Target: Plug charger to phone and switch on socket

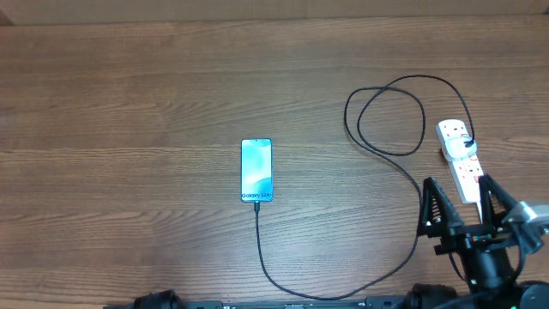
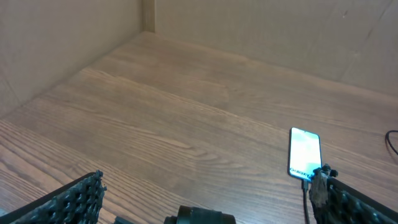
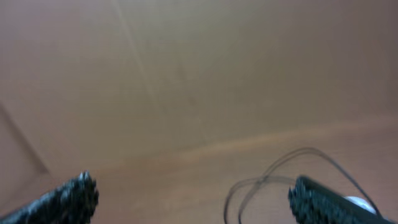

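Left gripper point(image 2: 206, 183): jaws spread wide with nothing between them. It sits high at the near edge of the table point(image 1: 129, 103), well apart from the phone. Judged parked there because nothing on its side needs holding.

Phone point(image 1: 256, 170): lies flat near the middle of the table, screen up and lit light blue. Its port end faces the near edge, which suits the run of the cable.

Charger cable point(image 1: 257, 227): one end meets the phone's near edge and looks seated, though it is too small to confirm. From there it runs toward the near edge, sweeps right, climbs, makes loose loops at the far right and ends in a black plug at the power strip. The slack lies free, so it does not appear to pull on the phone.

Power strip point(image 1: 459, 163): white, at the right side, lying lengthwise away from the robot. The black plug sits in a white adapter short of its far end. Red-marked switches show, but whether they are on or off cannot be told.

Right gripper point(image 1: 461, 210): jaws wide apart and empty; its wrist view is blurred.

Strip relative to right gripper: seen from above, the strip's near end falls between the two fingers. Height above it cannot be told.

Step in hand (judgement): the switch by the occupied outlet is yet to be pressed.
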Controlling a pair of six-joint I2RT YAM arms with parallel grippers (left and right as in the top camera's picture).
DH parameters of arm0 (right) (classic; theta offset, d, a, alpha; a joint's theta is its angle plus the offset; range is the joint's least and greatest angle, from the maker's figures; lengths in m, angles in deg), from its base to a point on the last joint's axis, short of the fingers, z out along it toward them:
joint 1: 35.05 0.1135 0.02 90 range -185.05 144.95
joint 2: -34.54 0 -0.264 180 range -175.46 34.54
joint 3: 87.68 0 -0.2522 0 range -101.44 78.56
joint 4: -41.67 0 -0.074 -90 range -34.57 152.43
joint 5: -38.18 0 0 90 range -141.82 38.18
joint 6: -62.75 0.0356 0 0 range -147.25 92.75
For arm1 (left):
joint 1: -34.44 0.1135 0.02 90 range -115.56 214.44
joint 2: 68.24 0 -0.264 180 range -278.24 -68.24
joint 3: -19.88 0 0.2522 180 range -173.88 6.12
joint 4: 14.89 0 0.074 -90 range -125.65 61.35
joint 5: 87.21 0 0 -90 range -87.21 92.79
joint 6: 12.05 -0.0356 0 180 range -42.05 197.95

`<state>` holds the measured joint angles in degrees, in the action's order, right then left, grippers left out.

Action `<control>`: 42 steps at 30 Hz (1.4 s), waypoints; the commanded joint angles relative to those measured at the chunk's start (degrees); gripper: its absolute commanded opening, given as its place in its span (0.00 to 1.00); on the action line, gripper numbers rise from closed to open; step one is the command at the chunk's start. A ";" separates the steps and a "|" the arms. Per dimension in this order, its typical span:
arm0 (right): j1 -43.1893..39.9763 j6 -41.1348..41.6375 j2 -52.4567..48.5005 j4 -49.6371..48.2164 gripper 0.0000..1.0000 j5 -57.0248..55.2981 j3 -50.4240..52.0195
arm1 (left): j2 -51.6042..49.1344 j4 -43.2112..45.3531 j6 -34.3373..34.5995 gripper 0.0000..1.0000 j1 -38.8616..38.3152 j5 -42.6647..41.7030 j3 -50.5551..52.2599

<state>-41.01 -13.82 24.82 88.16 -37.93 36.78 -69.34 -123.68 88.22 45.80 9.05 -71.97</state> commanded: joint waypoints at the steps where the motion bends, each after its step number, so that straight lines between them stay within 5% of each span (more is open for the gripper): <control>1: 0.50 -0.48 4.22 -11.28 1.00 5.49 9.79 | 0.85 0.09 -1.07 1.00 0.31 -0.09 -0.17; 7: 4.66 -3.96 9.05 -31.10 1.00 6.36 23.45 | 0.85 0.09 -1.07 1.00 0.31 -0.09 -0.17; 18: 6.05 -9.44 9.55 -42.97 1.00 3.30 33.44 | 0.85 0.09 -1.07 0.99 0.31 -0.09 -0.17; 29: 5.88 -9.44 9.55 -47.23 1.00 -2.51 41.38 | 0.85 0.09 -1.07 1.00 0.31 -0.11 -0.17; 42: 2.12 -9.20 9.55 -36.37 1.00 -5.35 41.35 | 0.85 0.09 -1.07 1.00 0.31 -0.09 -0.17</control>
<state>-38.56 -22.82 33.72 49.78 -42.37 77.50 -69.34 -123.66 88.22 45.80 9.05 -71.97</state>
